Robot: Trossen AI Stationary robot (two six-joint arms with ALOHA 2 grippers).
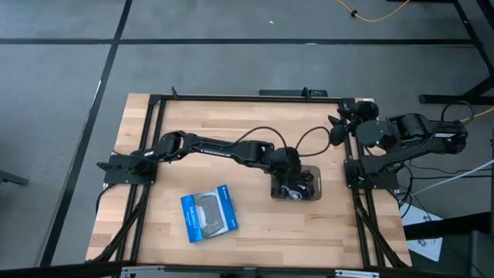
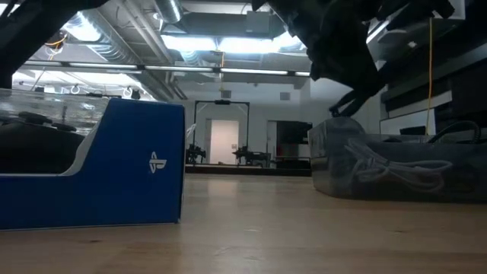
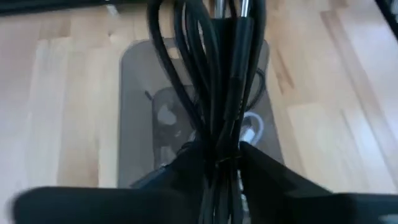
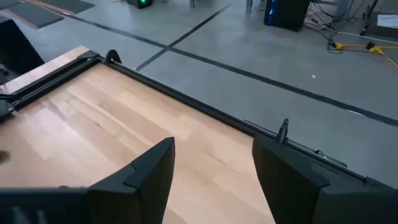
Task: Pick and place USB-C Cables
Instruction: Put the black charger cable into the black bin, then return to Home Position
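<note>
My left gripper [image 3: 221, 158] is shut on a bundle of black USB-C cable [image 3: 211, 74] right above a clear grey bin [image 3: 134, 118]. The bin stands on the table right of centre [image 1: 312, 193]. A silvery-grey cable [image 2: 396, 173] lies coiled inside the bin and also shows in the left wrist view [image 3: 252, 127]. My right gripper [image 4: 211, 168] is open and empty, waiting above the table's far right corner [image 1: 338, 127]. My left gripper pinches several strands of the black cable [image 3: 219, 140] together between its two fingers [image 3: 186, 168]. The fingers come from above, and the strands run on past the fingertips over the bin. I cannot tell whether the bundle's far end touches the bin.
A flat blue-and-grey retail package [image 1: 208, 214] lies on the table near the front, left of the bin; it stands large at the left in the low view [image 2: 122, 164]. A dark frame [image 1: 231, 98] runs round the table's edges. A yellow cord [image 1: 378, 15] lies on the floor beyond.
</note>
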